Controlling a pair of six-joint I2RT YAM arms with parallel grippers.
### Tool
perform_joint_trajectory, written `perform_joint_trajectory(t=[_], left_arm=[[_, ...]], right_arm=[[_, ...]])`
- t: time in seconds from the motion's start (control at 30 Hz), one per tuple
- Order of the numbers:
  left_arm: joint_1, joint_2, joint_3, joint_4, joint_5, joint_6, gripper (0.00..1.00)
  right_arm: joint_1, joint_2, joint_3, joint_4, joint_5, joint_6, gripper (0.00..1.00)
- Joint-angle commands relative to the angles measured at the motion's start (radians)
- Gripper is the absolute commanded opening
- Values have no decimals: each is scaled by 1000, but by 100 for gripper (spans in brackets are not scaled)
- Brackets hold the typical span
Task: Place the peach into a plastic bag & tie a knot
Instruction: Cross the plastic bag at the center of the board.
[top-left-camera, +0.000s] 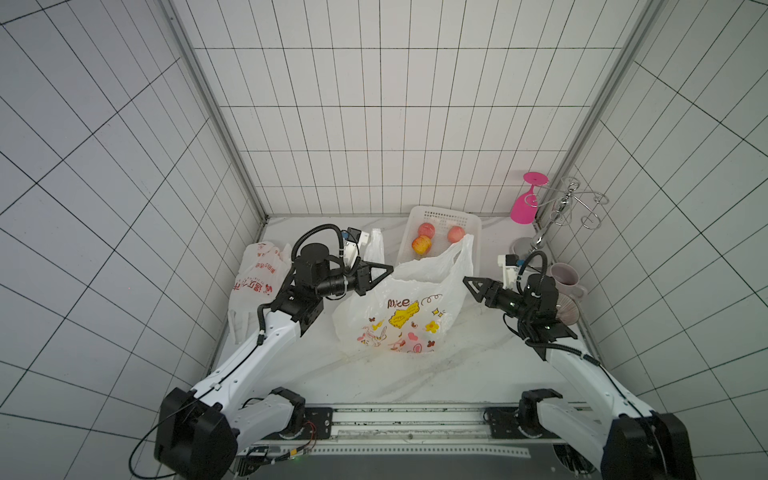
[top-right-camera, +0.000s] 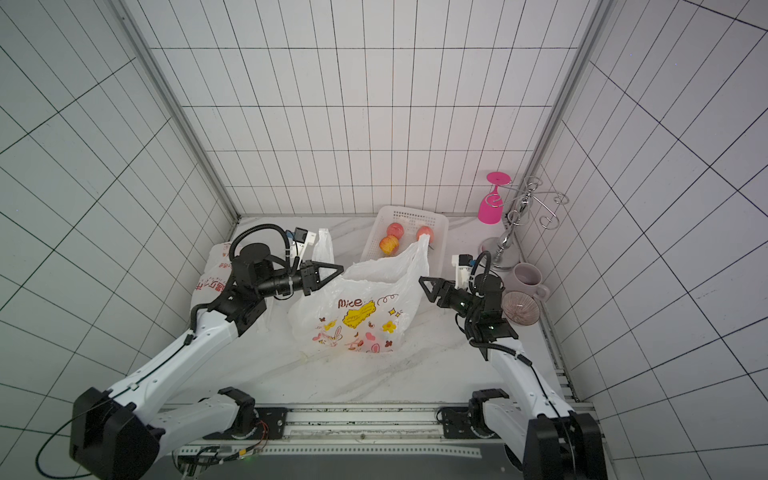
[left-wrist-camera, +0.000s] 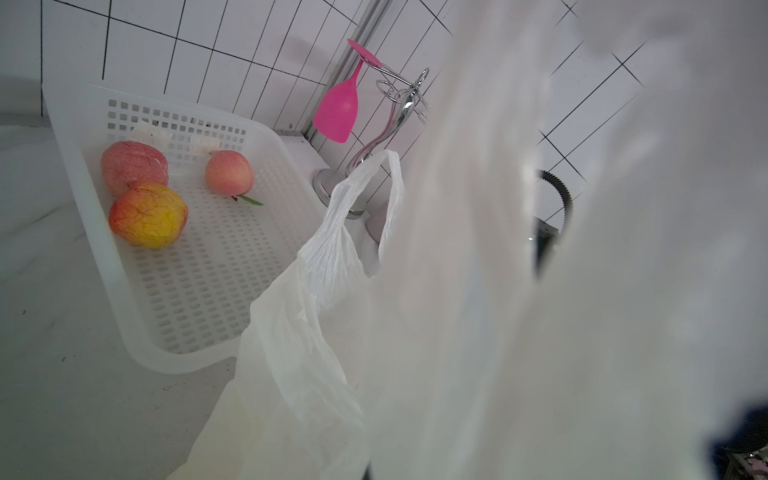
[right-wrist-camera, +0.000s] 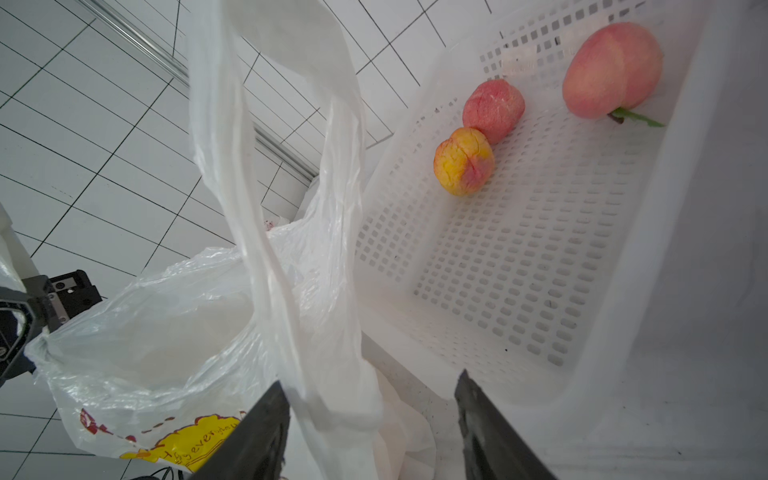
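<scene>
The white marble bench (top-left-camera: 374, 374) carries a printed plastic bag (top-left-camera: 399, 316) at its centre, with a white basket (top-left-camera: 415, 216) behind it. A red-lettered bag (top-left-camera: 257, 270) lies to the left. A mug (top-left-camera: 565, 278), a bowl (top-left-camera: 567, 311) and a wire rack (top-left-camera: 536, 245) stand on the right.

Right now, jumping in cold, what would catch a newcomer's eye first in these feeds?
The printed plastic bag stands open mid-table, with the left gripper shut on its rim and the right gripper open by the raised handle. Behind it, three peaches lie in the white basket. A pink goblet hangs inverted on the chrome rack in the far right corner.
</scene>
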Motion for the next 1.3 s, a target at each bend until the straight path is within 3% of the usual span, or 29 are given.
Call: perform_joint_trajectory(t=[0.0, 0.2, 0.43, 0.67, 0.93, 1.07, 1.27], left_arm=[[-4, -33, -31, 48, 27, -17, 0], [-8, -46, -55, 64, 45, -22, 0], [-28, -31, -64, 81, 63, -19, 0], [-28, -23, -64, 83, 71, -15, 0], [-28, -9, -58, 84, 70, -9, 0], [-28, 0, -58, 88, 71, -7, 0], [-28, 1, -58, 90, 65, -8, 0]], right_arm=[[-8, 96, 16, 172, -74, 43, 68], [14, 279, 51, 433, -158, 142, 72], [70, 465, 176, 541, -235, 133, 74], [94, 703, 290, 893, -326, 351, 76], [146, 827, 418, 931, -355, 392, 79], [168, 881, 488, 986, -390, 454, 75], [198, 898, 521, 960, -400, 453, 60]])
